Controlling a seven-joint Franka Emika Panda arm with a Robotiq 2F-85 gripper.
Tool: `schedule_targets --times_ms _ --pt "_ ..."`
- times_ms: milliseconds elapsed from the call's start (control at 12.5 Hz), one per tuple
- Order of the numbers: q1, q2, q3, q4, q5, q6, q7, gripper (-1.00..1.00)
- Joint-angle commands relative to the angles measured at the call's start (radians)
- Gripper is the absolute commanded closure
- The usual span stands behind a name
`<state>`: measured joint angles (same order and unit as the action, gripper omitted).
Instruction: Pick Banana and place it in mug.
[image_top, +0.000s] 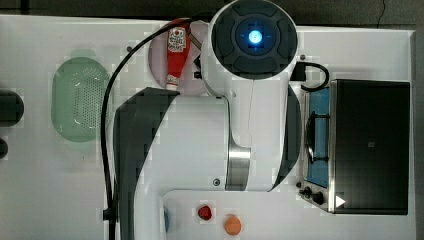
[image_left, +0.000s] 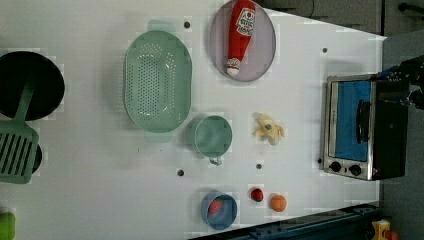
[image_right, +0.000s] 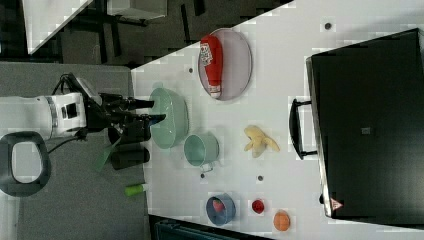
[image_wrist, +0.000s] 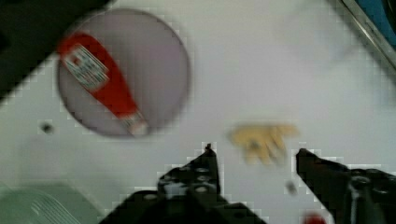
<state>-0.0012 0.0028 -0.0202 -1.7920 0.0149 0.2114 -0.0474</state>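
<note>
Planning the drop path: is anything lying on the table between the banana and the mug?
Nothing visible does. In the left view, bare white table separates the banana from the mug; the colander lies on the mug's far side.

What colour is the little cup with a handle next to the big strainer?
The small round mug is muted green, clearest in the left view.

One banana, one mug, one colander, one ketchup bottle, one toaster oven.
</note>
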Motion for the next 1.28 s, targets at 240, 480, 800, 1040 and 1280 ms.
schedule_targets --times_ms 240,480,800,1040,1280 --pt "0.029 -0.476 -0.053 -0.228 -0.021 -0.268 0.135 -1.00" --pt "0.029 -0.454 -0.053 -0.281 -0.021 -0.210 0.099 -1.00" --pt "0.029 -0.376 -0.055 -0.441 -0.021 0.020 -0.103 -1.00" --pt "0.029 -0.282 -0.055 -0.546 -0.021 0.206 -0.209 -1.00" --pt "0.029 -0.160 -0.056 -0.610 -0.022 0.399 -0.342 -1.00"
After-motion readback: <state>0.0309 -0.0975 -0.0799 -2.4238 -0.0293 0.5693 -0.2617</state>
